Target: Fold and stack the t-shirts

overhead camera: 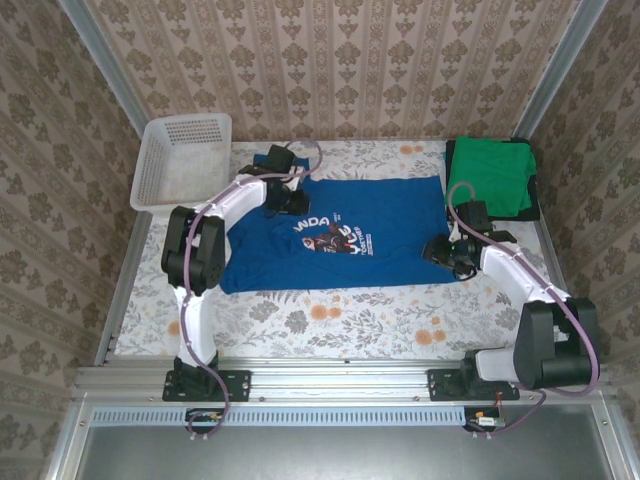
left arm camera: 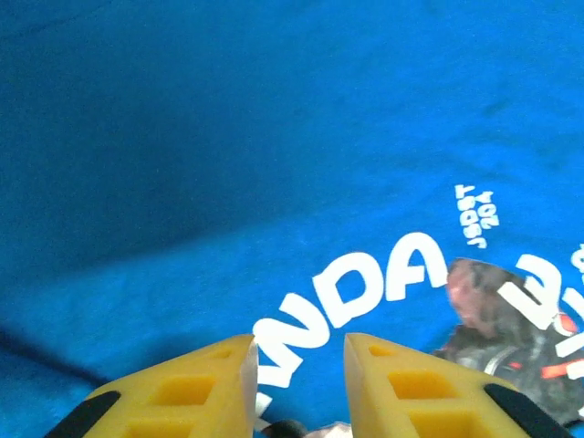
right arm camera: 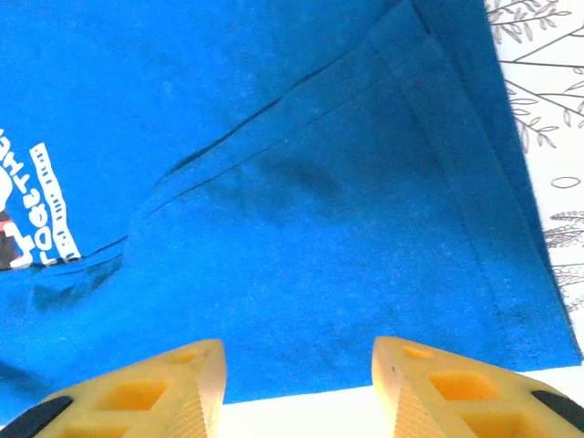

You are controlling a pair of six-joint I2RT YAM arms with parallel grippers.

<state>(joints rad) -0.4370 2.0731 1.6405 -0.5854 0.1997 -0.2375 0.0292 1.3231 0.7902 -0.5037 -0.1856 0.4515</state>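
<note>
You see 1 royal-blue cotton t-shirt with white lettering (overhead camera: 340,235) spread flat mid-worktop (overhead camera: 330,315). Your left end effector (left arm camera: 299,342), over its far-left part, and right end effector (right arm camera: 299,351), at its right hem, stand partly open, gripping nothing. A folded bright-green t-shirt (overhead camera: 490,175) lies far right.

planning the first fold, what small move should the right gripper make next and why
Probably lower the right gripper and close it on the edge of the blue t-shirt: the shirt lies flat and unfolded, that edge runs between the open jaws, and nothing is gripped yet.
</note>
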